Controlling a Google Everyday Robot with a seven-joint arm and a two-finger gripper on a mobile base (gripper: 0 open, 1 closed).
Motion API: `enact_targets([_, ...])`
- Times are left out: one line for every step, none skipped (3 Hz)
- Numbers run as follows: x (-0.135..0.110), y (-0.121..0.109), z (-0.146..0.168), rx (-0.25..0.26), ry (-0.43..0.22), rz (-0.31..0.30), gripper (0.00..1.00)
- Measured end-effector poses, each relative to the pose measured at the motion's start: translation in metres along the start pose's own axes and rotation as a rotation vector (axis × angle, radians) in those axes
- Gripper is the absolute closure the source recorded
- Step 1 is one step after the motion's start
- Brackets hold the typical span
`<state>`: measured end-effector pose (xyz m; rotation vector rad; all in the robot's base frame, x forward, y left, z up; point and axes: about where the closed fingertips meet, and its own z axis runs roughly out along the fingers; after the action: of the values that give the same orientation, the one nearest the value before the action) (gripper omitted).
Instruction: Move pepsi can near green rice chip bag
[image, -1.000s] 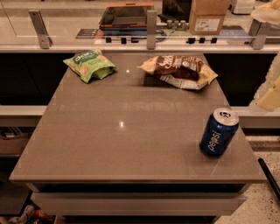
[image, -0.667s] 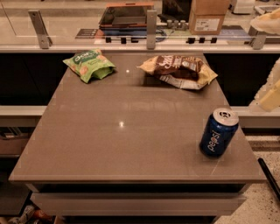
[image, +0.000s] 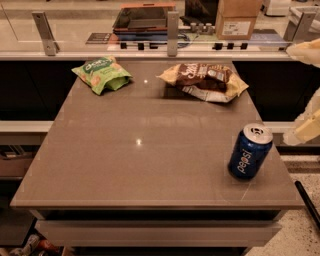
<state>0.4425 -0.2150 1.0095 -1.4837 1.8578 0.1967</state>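
The can (image: 249, 151) stands upright near the front right corner of the table (image: 150, 165). It is dark blue with white "pepsi" lettering down its side and a silver top. The green bag (image: 102, 74) lies at the far left, well apart from the can, with a brown bag (image: 205, 81) to its right. The pale tool (image: 307, 128) shows at the right edge, near the can, and I cannot tell whether it is wide or narrow.

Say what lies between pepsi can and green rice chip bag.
Camera view: only bare table between pepsi can and green rice chip bag; gripper at right edge.
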Motion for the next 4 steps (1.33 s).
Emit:
enact_targets([0.017,0.013,0.016,-0.022,-0.053,0.052,0.0])
enact_targets([0.028,0.028,0.041,-0.058,-0.137,0.095,0.0])
enact_targets([0.028,0.035,0.057,-0.083,-0.196,0.111,0.0])
enact_targets([0.026,0.043,0.076,-0.105,-0.281,0.122,0.0])
